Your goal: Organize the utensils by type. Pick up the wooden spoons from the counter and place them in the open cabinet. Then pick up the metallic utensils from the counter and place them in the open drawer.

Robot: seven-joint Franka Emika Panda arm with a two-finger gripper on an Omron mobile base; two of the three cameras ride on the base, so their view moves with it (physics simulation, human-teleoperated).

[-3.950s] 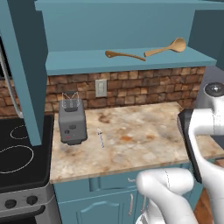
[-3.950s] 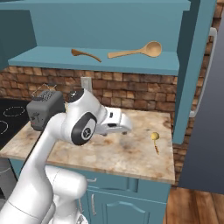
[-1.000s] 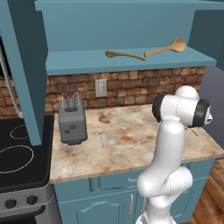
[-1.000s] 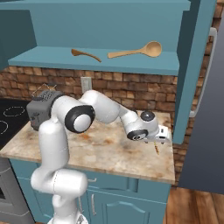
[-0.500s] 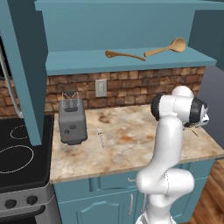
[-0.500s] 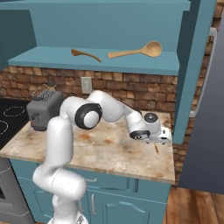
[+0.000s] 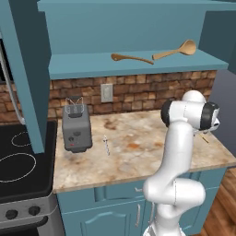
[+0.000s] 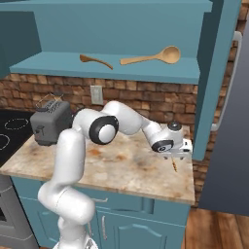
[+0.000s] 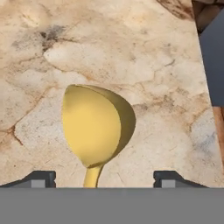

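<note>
Metallic utensil with a yellow rounded bowl [image 9: 92, 127] and a thin stem lies on the marbled bench [image 9: 131, 52] near its right end, framed by the two dark fingers [image 9: 37, 178], which stand spread on either side and grip nothing. A second thin silver utensil [image 7: 107, 144] lies beside the toaster [image 7: 76, 127]. Both wooden spoons [image 8: 148, 57] rest on the teal cabinet shelf [image 8: 146, 73].

Counter [image 7: 138, 152] w/ toaster [image 7: 76, 128], thin utensil [image 7: 107, 144], yellow-end spoon [image 9: 94, 127]; cabinet shelf [image 8: 146, 73] w/ 2 wooden spoons [image 8: 151, 56].
</note>
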